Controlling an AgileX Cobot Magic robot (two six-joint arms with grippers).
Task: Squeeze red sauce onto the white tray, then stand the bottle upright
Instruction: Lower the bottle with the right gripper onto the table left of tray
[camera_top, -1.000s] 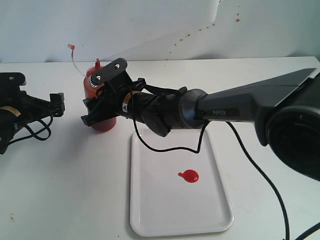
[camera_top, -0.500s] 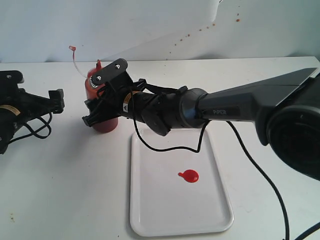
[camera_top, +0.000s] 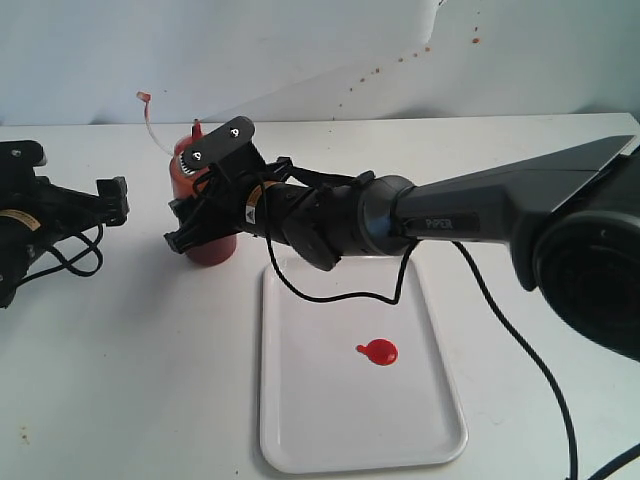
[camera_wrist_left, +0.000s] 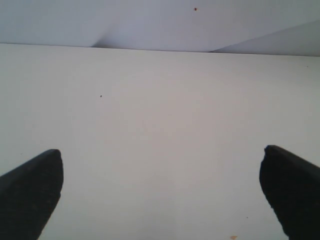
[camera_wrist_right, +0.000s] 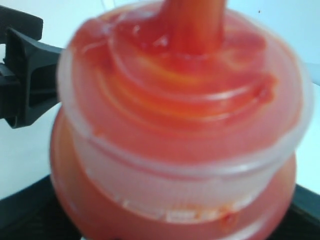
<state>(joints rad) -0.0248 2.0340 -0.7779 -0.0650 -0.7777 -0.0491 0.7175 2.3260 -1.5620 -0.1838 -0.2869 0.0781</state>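
Observation:
The bottle (camera_top: 208, 248), translucent orange-red with a red nozzle, stands upright on the table just left of the white tray's (camera_top: 330, 425) far corner. Its thin tethered tip cap (camera_top: 144, 97) sticks up to the left. My right gripper (camera_top: 205, 190) reaches across and is shut on the bottle's body. In the right wrist view the bottle (camera_wrist_right: 180, 125) fills the picture, with dark fingers (camera_wrist_right: 30, 210) at its sides. A round blob of red sauce (camera_top: 378, 351) with a small tail lies on the tray. My left gripper (camera_top: 112, 200) is open, left of the bottle, over bare table (camera_wrist_left: 162, 190).
A black cable (camera_top: 340, 297) hangs from the right arm over the tray's far end. The right arm's thick dark link (camera_top: 520, 200) spans the table's right side above the tray. Small red specks dot the back wall (camera_top: 380, 70).
The bottle and the right gripper have hardly moved. The left gripper nudged a little. Over the last half second almost nothing moved.

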